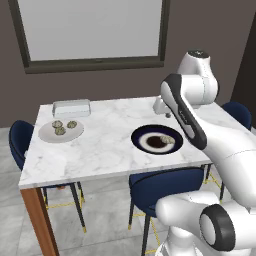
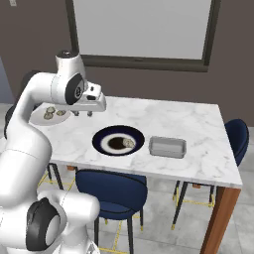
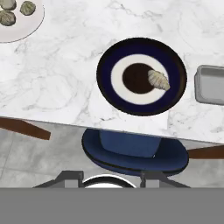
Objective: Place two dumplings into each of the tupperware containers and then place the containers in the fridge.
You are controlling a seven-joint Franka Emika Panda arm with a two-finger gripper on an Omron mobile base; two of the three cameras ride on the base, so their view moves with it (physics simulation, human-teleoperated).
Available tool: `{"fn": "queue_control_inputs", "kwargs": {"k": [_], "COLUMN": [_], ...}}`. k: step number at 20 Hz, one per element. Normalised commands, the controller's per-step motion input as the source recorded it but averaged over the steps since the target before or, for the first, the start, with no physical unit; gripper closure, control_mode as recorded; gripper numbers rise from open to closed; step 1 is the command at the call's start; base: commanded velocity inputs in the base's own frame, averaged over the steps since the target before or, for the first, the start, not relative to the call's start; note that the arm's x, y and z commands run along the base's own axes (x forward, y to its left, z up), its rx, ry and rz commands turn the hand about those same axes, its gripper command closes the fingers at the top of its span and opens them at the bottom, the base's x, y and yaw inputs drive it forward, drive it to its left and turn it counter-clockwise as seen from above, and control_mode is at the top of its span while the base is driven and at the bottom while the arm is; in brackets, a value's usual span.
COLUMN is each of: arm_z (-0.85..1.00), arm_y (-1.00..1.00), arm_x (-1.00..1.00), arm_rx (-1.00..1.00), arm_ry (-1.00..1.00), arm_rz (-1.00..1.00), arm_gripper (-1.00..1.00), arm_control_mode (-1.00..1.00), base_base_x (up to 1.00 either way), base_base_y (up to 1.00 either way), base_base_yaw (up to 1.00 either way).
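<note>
Marble, white with grey veins, is topping the dining table [image 1: 100, 150], which is standing on brown wooden legs with navy chairs [image 1: 165, 187] tucked in around it. Near the middle of the near side a navy-and-white plate [image 3: 141, 76] is lying flat, and one dumpling [image 3: 158, 80] is resting on it, straddling the right edge of the plate's brown centre and its white ring. Far off to the left, a round pale grey plate [image 1: 61, 130] is carrying three more dumplings [image 1: 60, 127] clustered close together. One tupperware container [image 2: 167, 147] is sitting just to the right of the navy plate, apart from it, and looking empty in the right base view; the other container [image 1: 71, 108] is lying at the far left of the table, just behind the grey plate. The white arm is reaching over the table, and the gripper [image 2: 82, 113] is hanging high above the table's near edge, in front of the navy plate, its fingers pointing down and touching nothing. Its jaws are standing partly spread with nothing between them. Behind the table a large pale window in a dark frame [image 1: 92, 30] is sitting in the brown wall.
</note>
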Motion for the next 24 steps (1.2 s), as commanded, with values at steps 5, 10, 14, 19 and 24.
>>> {"fn": "queue_control_inputs", "kwargs": {"k": [5,10,14,19,24], "arm_z": [-0.28,-0.64,-0.55,-0.45,-0.18], "arm_y": [-0.21,-0.37,-0.19,-0.13,-0.16], "arm_x": [0.00,0.00,0.00,0.13,0.42], "arm_rx": [-0.01,-0.02,-0.14,-0.09,0.00], "arm_ry": [0.09,0.08,0.13,0.03,0.01], "arm_rz": [-0.01,0.00,0.14,0.21,0.21], "arm_gripper": [-1.00,-1.00,-1.00,-1.00,-1.00], "arm_control_mode": [-1.00,-1.00,-1.00,-1.00,-1.00], "base_base_x": [0.00,0.00,0.00,0.00,0.00], "base_base_y": [0.00,0.00,0.00,0.00,0.00], "base_base_yaw": [0.00,0.00,0.00,0.00,0.00]}}
